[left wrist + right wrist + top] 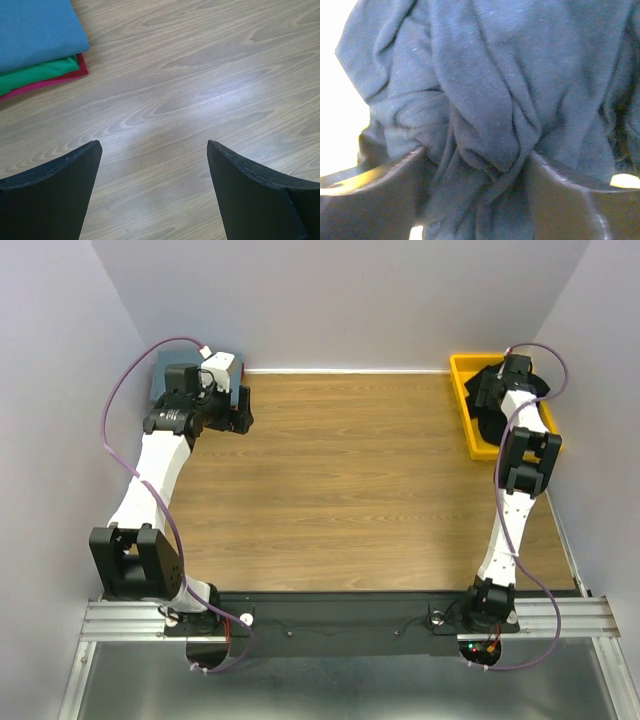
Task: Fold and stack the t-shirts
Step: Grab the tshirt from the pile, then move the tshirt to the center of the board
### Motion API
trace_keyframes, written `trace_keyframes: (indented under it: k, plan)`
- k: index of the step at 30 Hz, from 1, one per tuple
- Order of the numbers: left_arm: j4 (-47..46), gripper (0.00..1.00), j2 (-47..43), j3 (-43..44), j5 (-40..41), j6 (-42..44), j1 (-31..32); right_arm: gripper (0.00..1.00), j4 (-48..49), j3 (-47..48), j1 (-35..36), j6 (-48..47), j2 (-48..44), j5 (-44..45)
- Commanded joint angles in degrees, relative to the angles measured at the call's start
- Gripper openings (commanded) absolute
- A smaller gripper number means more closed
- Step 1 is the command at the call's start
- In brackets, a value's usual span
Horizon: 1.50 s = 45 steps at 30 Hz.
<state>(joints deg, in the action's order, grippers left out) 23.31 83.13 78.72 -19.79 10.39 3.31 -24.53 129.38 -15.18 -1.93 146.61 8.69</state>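
A folded stack lies at the table's far left corner: a slate grey-blue t-shirt (pixel 35 30) on top, a green t-shirt (pixel 40 74) under it and a red t-shirt (pixel 75 75) at the bottom. In the top view only the grey-blue one (pixel 158 380) shows. My left gripper (pixel 238 412) is open and empty (pixel 154 150) over bare wood just right of the stack. The crumpled black t-shirt (pixel 488 422) lies in the yellow bin. My right gripper (pixel 497 390) is down in it, open, with a bunched fold of the black t-shirt (pixel 485 100) between its fingers (pixel 395 180).
The yellow plastic bin (pixel 462 370) stands at the far right edge of the wooden table (pixel 350 480). Grey walls close in the back and both sides. The arm bases sit on a rail at the near edge.
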Motion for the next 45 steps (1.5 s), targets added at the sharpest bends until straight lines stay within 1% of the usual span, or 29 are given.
trace_keyframes:
  k: [1,2,4,5,7,8,12,13,15,16,19,20,22,23,25,26,27,28,32,33,34,35,36,37,38,39,43,44,45]
  plan:
    - [-2.0,0.98,0.5,0.9,-0.5,1.1,0.2,0.55,1.2,1.4,-2.6,0.0,1.7,-0.2]
    - [-2.0,0.98,0.6,1.2,-0.5,1.1,0.2,0.45,1.2,1.2,-2.6,-0.3,1.1,-0.3]
    - [-2.0,0.98,1.0,2.0,-0.6,1.3,0.2,0.28,1.2,0.8,-2.6,-1.0,-0.4,-1.0]
    - [-2.0,0.99,1.2,2.2,-0.9,1.3,0.1,0.18,1.2,0.5,-2.6,-1.2,-2.5,-2.0]
    - [-2.0,0.99,1.2,2.9,-1.0,1.4,0.2,0.08,1.1,0.3,-2.6,-1.1,-4.7,-4.1]
    - [-2.0,0.99,1.2,3.1,-1.2,1.5,0.2,0.01,1.0,0.3,-2.6,-0.8,-6.2,-4.8]
    - [-2.3,0.98,0.5,3.3,-2.3,1.8,0.1,0.01,0.0,0.0,-2.4,-0.1,-13.8,-11.9]
    - [-2.7,0.98,0.3,3.2,-2.9,1.5,0.0,0.01,-0.1,-0.1,-2.1,-0.1,-17.3,-14.8]
    - [-3.3,0.99,-0.6,2.8,-4.0,1.0,-0.2,0.01,-0.5,-0.2,-1.6,-0.4,-20.6,-17.3]
    - [-3.5,0.99,-0.9,2.5,-4.7,0.9,-0.2,0.01,-0.8,-0.3,-1.1,-0.7,-23.6,-18.9]
    - [-3.8,0.99,-1.6,2.2,-6.9,-0.2,-0.8,0.00,-1.7,0.0,-0.1,0.2,-28.1,-26.4]
    - [-3.9,0.99,-1.9,2.2,-8.1,-0.5,-1.1,0.01,-2.4,0.3,0.2,1.0,-31.0,-29.8]
    - [-4.4,0.98,-2.4,2.1,-9.1,-0.9,-1.4,0.01,-3.1,0.4,1.5,1.6,-33.4,-33.5]
    - [-4.8,0.99,-2.9,2.0,-9.8,-1.5,-1.8,0.00,-3.8,0.3,2.0,1.7,-35.8,-37.0]
    - [-5.5,0.99,-3.4,1.7,-11.1,-2.0,-2.4,0.01,-3.9,-0.7,3.6,4.1,-38.2,-40.9]
    - [-5.8,0.99,-3.6,1.6,-12.5,-2.3,-2.8,0.00,-4.0,-2.0,4.2,5.4,-39.3,-44.6]
    - [-6.2,0.99,-4.1,1.4,-13.0,-3.1,-2.9,0.00,-4.0,-3.1,4.9,6.0,-41.6,-46.4]
    - [-6.9,0.99,-4.4,1.2,-14.4,-3.4,-4.4,0.01,-4.1,-5.4,6.5,6.7,-42.5,-49.3]
    - [-8.4,0.99,-5.9,0.0,-18.3,-4.0,-6.5,0.01,-4.2,-13.4,11.0,5.7,-47.7,-55.5]
    - [-8.6,0.99,-6.1,-0.8,-18.9,-3.8,-6.9,0.02,-4.6,-18.1,11.8,5.2,-48.4,-56.7]
    - [-9.0,0.99,-6.6,-1.4,-19.7,-2.8,-7.4,0.11,-5.1,-21.0,13.8,3.5,-50.0,-58.5]
    - [-9.0,0.99,-7.2,-1.7,-19.6,-2.1,-7.7,0.23,-6.2,-23.7,15.0,2.5,-50.7,-58.8]
    - [-8.6,0.99,-7.5,-2.6,-19.8,-1.3,-7.7,0.43,-6.7,-30.3,17.7,2.5,-52.5,-58.8]
    - [-8.5,0.99,-7.8,-3.0,-19.7,-0.4,-7.9,0.65,-7.4,-33.2,18.9,0.4,-52.6,-58.9]
    - [-8.1,0.99,-8.3,-3.5,-19.3,1.7,-7.8,0.98,-8.6,-35.9,19.9,-1.5,-54.1,-58.7]
    - [-7.4,0.99,-8.6,-4.3,-19.3,2.8,-7.9,1.00,-8.9,-41.3,20.8,-1.8,-55.4,-58.3]
    - [-4.9,0.99,-9.9,-7.4,-21.1,10.8,-7.6,1.00,-10.0,-49.2,20.8,-3.2,-57.8,-54.8]
    - [-4.4,0.99,-10.4,-8.2,-21.9,15.0,-6.9,1.00,-11.2,-50.1,20.7,-4.4,-58.4,-52.7]
    - [-3.0,0.99,-10.4,-10.0,-22.3,17.3,-6.3,1.00,-12.0,-50.9,20.7,-4.9,-58.6,-51.8]
